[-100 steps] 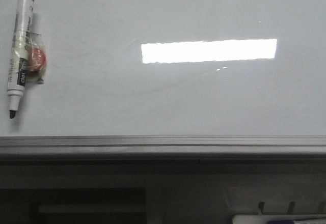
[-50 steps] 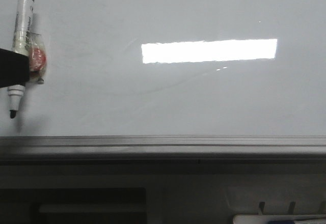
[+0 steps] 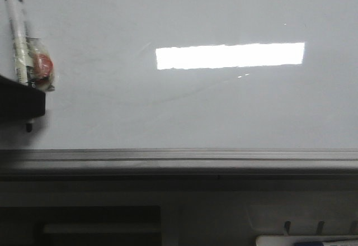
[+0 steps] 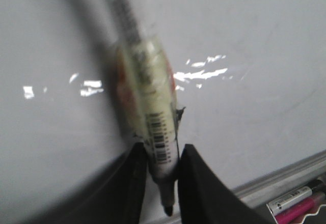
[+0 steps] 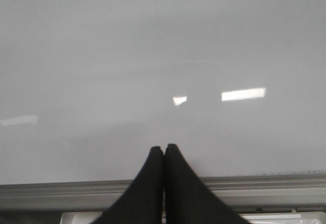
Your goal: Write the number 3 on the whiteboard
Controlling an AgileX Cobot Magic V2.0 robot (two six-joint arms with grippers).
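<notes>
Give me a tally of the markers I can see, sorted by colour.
White marker held by the left hand: 1
White marker below the whiteboard edge: 1
Pink marker beside it: 1
Total: 3

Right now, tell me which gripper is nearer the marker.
Left. The left gripper is clamped on the marker near its tip; the right gripper is shut over bare whiteboard.
</notes>
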